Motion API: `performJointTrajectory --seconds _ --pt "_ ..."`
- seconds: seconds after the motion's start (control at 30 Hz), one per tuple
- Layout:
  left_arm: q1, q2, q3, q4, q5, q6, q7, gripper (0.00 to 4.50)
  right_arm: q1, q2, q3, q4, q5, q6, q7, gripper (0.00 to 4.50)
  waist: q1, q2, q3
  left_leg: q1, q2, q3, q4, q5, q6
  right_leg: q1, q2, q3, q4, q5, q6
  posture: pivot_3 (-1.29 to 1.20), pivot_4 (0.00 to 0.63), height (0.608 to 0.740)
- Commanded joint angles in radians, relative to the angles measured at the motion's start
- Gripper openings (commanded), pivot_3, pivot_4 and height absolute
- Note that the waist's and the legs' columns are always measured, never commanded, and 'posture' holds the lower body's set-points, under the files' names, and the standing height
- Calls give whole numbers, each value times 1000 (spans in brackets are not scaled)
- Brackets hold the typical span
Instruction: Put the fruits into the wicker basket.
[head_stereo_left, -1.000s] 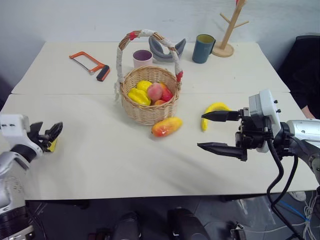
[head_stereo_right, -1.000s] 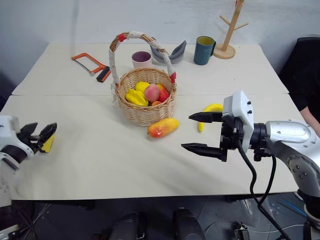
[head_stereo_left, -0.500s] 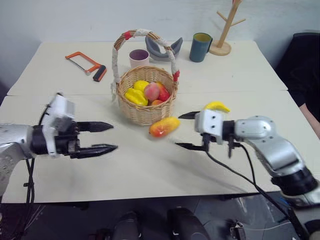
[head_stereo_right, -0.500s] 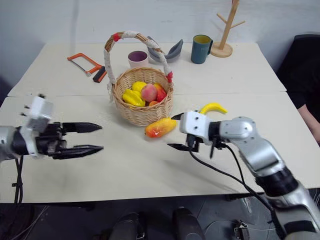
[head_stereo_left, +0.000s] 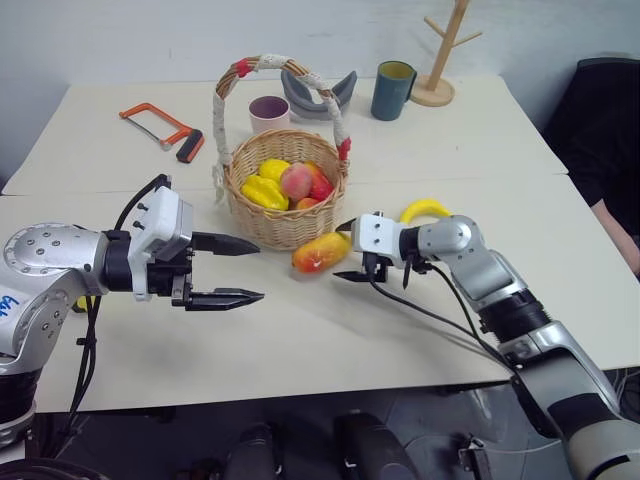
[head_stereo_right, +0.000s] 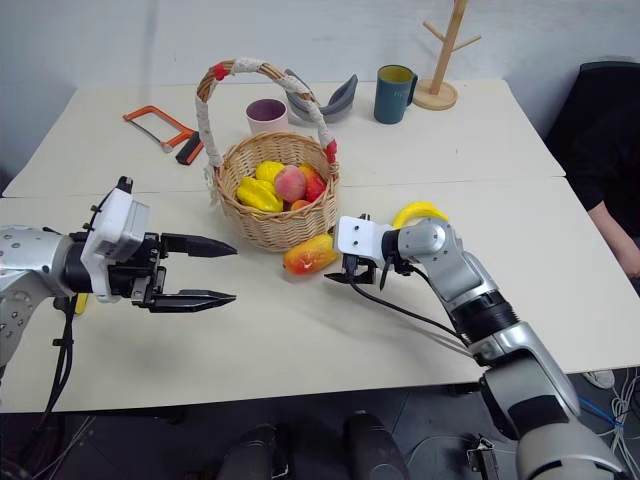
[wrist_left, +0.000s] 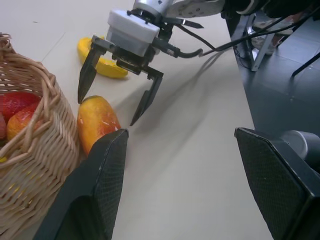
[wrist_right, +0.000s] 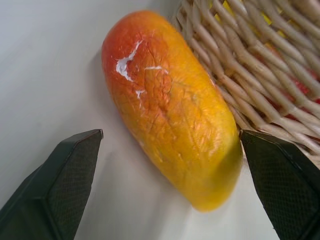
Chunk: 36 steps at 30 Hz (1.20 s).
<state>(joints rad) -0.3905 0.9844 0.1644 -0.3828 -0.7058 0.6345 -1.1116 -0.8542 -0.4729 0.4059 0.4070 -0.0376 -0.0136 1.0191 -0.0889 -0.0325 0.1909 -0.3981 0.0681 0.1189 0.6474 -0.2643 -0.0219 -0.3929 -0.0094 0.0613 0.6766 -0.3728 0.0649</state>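
I had the right gripper (head_stereo_left: 343, 250) at the mango (head_stereo_left: 321, 252), its two fingers spread wide, one tip toward the basket side and one toward the near side of the fruit's right end. In the right wrist view the mango (wrist_right: 172, 107) lay between the spread fingertips (wrist_right: 60, 180), not yet clamped; I saw no contact. It lay on the table (head_stereo_left: 330, 340), just in front of the basket (head_stereo_left: 281, 215) and close against its wall, red end to the left, yellow end toward the gripper.

The banana (head_stereo_left: 426, 210) lay on the table behind the right arm, near the mango but apart from it, and outside the basket. In the left wrist view it showed (wrist_left: 100, 62) just past the right gripper (wrist_left: 112, 107), partly hidden by it.

The basket already held yellow and red fruit, and its handle arched over them.

My left gripper (head_stereo_left: 240, 270) hung over the table left of the basket, pointing to the right, fingers apart and holding nothing. Its tips were near the basket's front left but not touching it.

Farther back stood a pink cup (head_stereo_left: 268, 112), a dark mug (head_stereo_left: 392, 89), a wooden mug tree (head_stereo_left: 440, 50), a grey object (head_stereo_left: 315, 90) and a hacksaw (head_stereo_left: 160, 130).
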Motion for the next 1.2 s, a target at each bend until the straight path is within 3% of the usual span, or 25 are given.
performJointTrajectory --seconds 0.03,0.17,0.23,0.4,0.53,0.7,0.83,1.03,1.07,1.2 --pt "-18 -1 16 -12 4 -18 6 3628 -26 23 -16 21 -2 -46 23 3912 2 0 0 0 0 0 1 0 0 0 0 0 1 0 0 0 150 740" --pt "-17 -2 21 -9 7 -20 14 3628 -19 36 -32 24 2 -57 30 2636 3 0 0 0 0 -1 1 0 0 0 0 0 2 0 0 0 150 740" --pt "-9 1 32 -3 7 -18 18 3628 8 21 -45 -31 28 -36 53 2312 3 0 0 0 0 -1 1 0 0 0 -1 0 2 0 0 0 150 740" --pt "20 4 91 22 -23 11 29 3628 95 -6 -136 -332 233 196 141 2303 4 0 0 -1 0 -2 1 0 0 -1 -1 -1 3 0 0 0 150 740" --pt "32 -1 150 58 -58 42 39 3628 24 26 -224 -483 360 418 68 2303 2 0 0 -1 0 -2 1 1 -1 -1 0 -1 4 0 0 0 150 740" --pt "16 -13 142 71 -51 33 53 3628 -171 134 -236 -320 223 399 -179 2303 1 0 0 -1 1 -3 1 2 -2 -3 0 -2 7 0 -1 0 150 740" --pt "-3 -47 122 66 -40 31 93 3628 -229 165 -203 -153 152 313 -215 2303 8 -1 -1 -2 -1 -3 1 1 -1 -3 -2 -2 6 -1 -1 0 150 740" --pt "0 -70 116 48 -46 34 113 3628 -250 182 -203 -106 141 325 -212 4250 1 -1 -1 -7 -2 -2 2 0 1 -7 -4 -2 6 -1 -1 0 150 740" --pt "-4 -79 113 48 -52 36 122 3628 -244 173 -210 -136 150 341 -205 4436 0 -1 -1 -7 -2 -2 1 0 1 -8 -3 -2 6 -1 -1 0 150 740" --pt "2 -104 102 16 -65 43 139 3628 -168 87 -275 -346 228 486 -169 4436 3 -1 0 -7 0 -2 0 1 -1 -10 -1 -2 7 -1 -1 0 150 740"
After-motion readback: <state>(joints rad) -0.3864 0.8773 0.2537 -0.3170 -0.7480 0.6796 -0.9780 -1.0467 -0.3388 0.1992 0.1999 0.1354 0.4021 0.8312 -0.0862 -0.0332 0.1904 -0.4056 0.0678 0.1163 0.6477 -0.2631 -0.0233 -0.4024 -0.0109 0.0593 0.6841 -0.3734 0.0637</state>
